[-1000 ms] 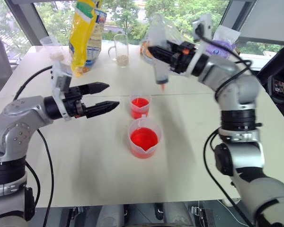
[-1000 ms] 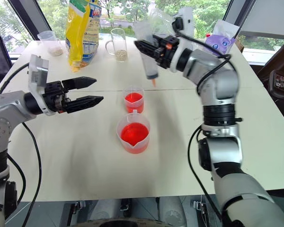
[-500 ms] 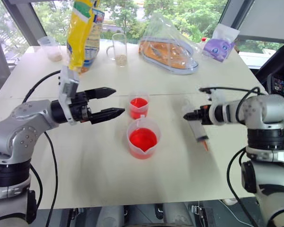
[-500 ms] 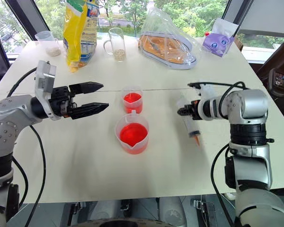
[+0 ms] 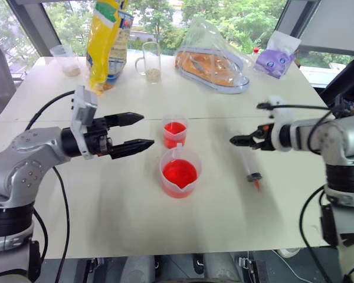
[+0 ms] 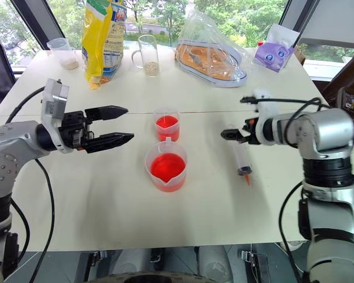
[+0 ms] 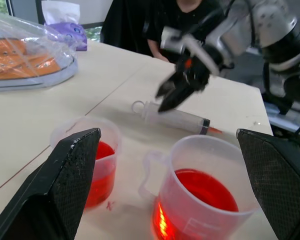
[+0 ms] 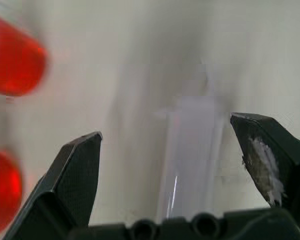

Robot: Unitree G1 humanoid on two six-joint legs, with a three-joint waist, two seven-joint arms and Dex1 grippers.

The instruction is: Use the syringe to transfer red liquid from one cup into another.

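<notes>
Now the syringe (image 5: 251, 165) lies flat on the desk (image 5: 106, 206), at about 3 o'clock from the wide beaker (image 5: 179, 173), with its orange tip turned toward 6 o'clock and its plunger end toward 12 o'clock, just under the right gripper (image 5: 243, 141). This gripper is released, its two black fingers spread on each side of the plunger end and, as far as can be judged, touching nothing. The left gripper (image 5: 137, 131) is also released and empty; it hovers at about 9 o'clock from the cups, its fingers pointing toward them. The smaller cup (image 5: 174, 132) stands just beyond the beaker, at its 12 o'clock, and both contain red liquid (image 5: 179, 173). The syringe looks light and stiff, and its smooth round barrel will probably roll or slide on the desk when it is pushed from one side. A good place to take it seems to be across the middle of the barrel, with the fingers closing from both sides together, away from the plunger rod so that it is not pressed by mistake. The thin plastic cups are likely light too, so a careless touch could tip them and spill the liquid.
</notes>
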